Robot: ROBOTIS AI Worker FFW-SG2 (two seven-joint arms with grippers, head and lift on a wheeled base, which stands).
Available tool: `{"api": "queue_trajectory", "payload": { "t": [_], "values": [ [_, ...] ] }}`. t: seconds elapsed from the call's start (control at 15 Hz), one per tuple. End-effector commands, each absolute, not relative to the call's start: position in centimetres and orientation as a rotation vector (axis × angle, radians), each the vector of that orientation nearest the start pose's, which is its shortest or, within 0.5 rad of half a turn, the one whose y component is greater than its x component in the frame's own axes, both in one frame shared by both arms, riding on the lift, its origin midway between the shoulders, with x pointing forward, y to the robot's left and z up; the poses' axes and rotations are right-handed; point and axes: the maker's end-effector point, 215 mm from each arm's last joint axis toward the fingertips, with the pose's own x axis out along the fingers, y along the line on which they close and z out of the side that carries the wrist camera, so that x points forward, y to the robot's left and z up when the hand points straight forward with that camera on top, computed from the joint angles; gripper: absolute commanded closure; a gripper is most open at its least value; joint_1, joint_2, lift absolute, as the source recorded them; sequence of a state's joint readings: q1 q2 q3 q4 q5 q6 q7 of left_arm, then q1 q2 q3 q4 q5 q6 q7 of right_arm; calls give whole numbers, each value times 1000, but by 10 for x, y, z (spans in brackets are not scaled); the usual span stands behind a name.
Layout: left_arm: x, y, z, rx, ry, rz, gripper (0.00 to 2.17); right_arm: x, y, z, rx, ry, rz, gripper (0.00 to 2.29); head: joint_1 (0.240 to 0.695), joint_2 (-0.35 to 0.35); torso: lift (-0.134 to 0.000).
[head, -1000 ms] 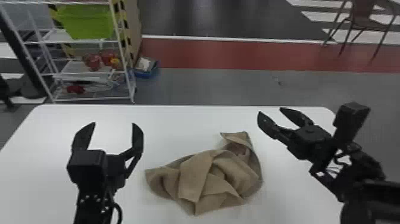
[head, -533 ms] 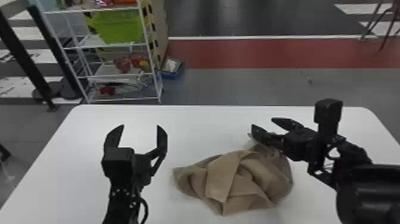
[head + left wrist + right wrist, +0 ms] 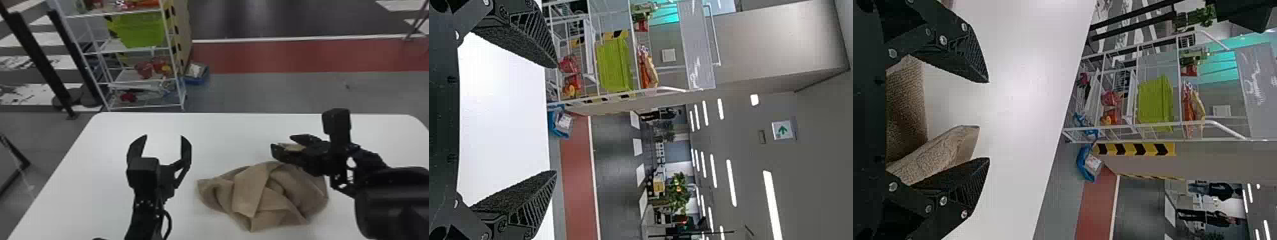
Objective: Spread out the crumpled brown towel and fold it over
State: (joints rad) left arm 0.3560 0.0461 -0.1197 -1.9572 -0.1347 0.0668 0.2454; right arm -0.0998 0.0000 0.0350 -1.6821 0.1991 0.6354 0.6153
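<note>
Right pincer (image 3: 283, 144) part open, gripping nothing — towel corner (image 3: 959, 142) between its fingers; spreading seems first; next, close, then draw outward.

The robot's left gripper (image 3: 164, 136) spread wide and pointing forward, its right gripper (image 3: 281, 142) parted, turned inward toward the left

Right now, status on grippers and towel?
Left gripper open, empty. Right gripper open, at the towel's far corner. Towel crumpled on table.
</note>
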Motion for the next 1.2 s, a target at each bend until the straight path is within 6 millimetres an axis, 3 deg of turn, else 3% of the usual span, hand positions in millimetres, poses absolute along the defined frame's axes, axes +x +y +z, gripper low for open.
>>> {"api": "queue_trajectory", "payload": {
  "t": [0.0,0.6,0.73,0.87,1.0,1.13],
  "values": [
    [487,220,-332,139,10,124,147,572,-118,-415,-85,486,550,380,695,106,-123],
    [482,216,-332,136,6,117,147,575,-111,-440,-121,590,563,485,695,109,-123],
    [482,217,-332,137,4,117,147,575,-112,-443,-112,623,558,890,695,109,-123],
    [479,218,-332,137,3,119,147,570,-117,-450,-91,666,555,1474,695,109,-123],
    [476,221,-330,136,-3,124,147,562,-125,-459,-66,696,537,1649,695,108,-123],
    [471,222,-326,135,-11,124,147,552,-124,-439,-58,649,535,1649,695,103,-123]
  ]
}}
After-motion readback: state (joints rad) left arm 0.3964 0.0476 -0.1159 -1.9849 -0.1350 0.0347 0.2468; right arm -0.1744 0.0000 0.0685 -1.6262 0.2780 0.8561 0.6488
